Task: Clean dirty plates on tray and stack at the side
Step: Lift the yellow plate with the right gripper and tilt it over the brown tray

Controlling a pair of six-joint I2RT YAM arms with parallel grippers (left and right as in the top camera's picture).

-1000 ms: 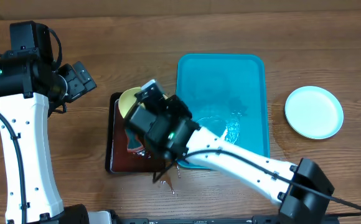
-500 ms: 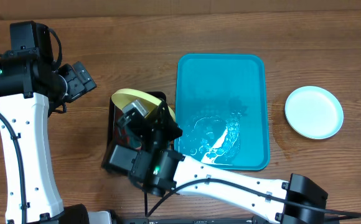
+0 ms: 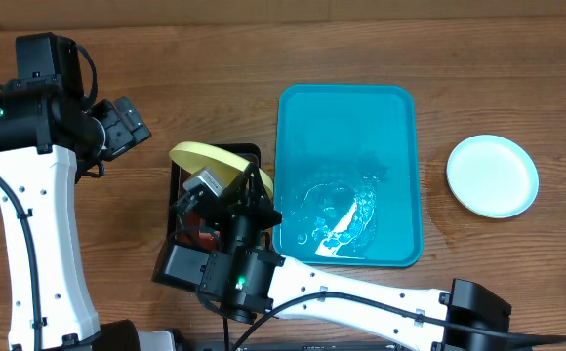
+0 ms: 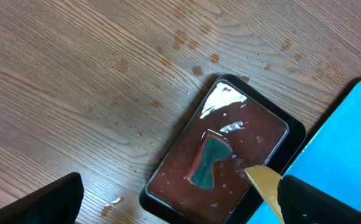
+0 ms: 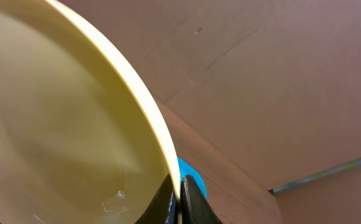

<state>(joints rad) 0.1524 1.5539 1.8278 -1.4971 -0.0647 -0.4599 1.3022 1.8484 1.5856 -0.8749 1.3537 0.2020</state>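
Above the small dark tray, in the bench's front-left quarter, the right gripper (image 5: 179,194) is clamped on the rim of a pale yellow-green plate (image 5: 56,124), with one dark finger on either side of the edge. The plate is held up at a steep tilt, clear of the wood. Its upper rim leans towards the far edge and its lower part hangs over the dark tray (image 3: 177,190). In the wrist view a few droplets cling low on its inner face. From the gripper, the right arm (image 3: 361,285) runs back along the front edge to its base at the front-right corner.

Beneath the plate, the dark tray holds a shallow reddish-brown liquid. A greenish oblong thing (image 4: 206,163) lies in it, and I cannot tell what it is. The turquoise tray (image 3: 346,117) sits just beside the dark tray on the right, long side to long side. It is wet, with a puddle and beads of water (image 3: 337,210) in the half nearer the front edge. A white plate with a light blue rim (image 3: 492,175) lies flat on the wood near the right edge, close to the turquoise tray but not touching it.

Towards the left edge, the left gripper (image 3: 127,124) hangs over bare wood with its fingers spread wide apart, holding nothing. Small wet spots (image 4: 187,43) dot the wood on the far side of the dark tray.
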